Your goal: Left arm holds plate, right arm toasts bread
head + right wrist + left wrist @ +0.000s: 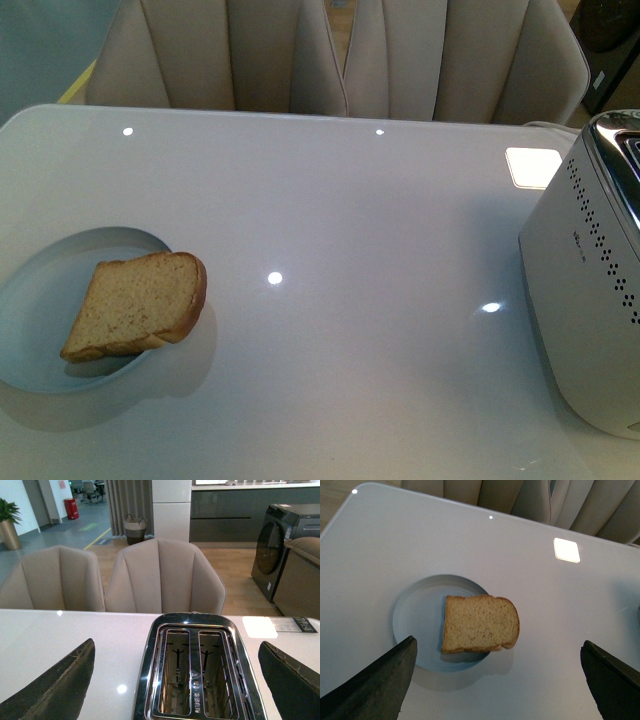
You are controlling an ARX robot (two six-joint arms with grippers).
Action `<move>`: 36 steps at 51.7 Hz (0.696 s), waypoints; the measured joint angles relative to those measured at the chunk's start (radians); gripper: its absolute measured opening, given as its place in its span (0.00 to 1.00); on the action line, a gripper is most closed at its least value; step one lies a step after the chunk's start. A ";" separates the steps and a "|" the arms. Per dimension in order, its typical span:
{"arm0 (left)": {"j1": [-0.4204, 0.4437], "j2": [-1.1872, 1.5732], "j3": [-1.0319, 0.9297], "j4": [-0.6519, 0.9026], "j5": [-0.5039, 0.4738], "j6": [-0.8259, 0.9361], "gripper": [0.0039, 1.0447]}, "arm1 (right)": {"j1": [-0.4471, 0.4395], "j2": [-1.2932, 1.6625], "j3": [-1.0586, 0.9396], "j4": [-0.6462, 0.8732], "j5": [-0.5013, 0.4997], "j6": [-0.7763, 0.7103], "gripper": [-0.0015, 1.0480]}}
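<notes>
Front: speckled brown bread (pixel 135 305) lies across the round pale plate (pixel 40 310), its crust overhanging the rim, on a glossy white table (pixel 350 200), with the perforated toaster (pixel 585 290) well apart

Left wrist: the left gripper (pixel 498 642) has its wedges spread wide, holding nothing

Right wrist: the right gripper (pixel 176 645) is likewise spread, above the chrome-rimmed slots

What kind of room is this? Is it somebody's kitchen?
Probably a mock kitchen-dining corner inside a bigger showroom or office. A toaster sits on a white table with padded chairs, a washing machine stands behind, and a wide hallway with a potted plant opens beyond.
</notes>
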 joint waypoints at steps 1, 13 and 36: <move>0.000 0.014 0.002 0.016 -0.002 0.001 0.93 | 0.000 0.000 0.000 0.000 0.000 0.000 0.92; 0.014 0.448 0.050 0.447 -0.010 0.025 0.93 | 0.000 0.000 0.000 0.000 0.000 0.000 0.92; 0.175 1.355 0.339 0.860 -0.024 0.220 0.93 | 0.000 0.000 0.000 0.000 0.000 0.000 0.92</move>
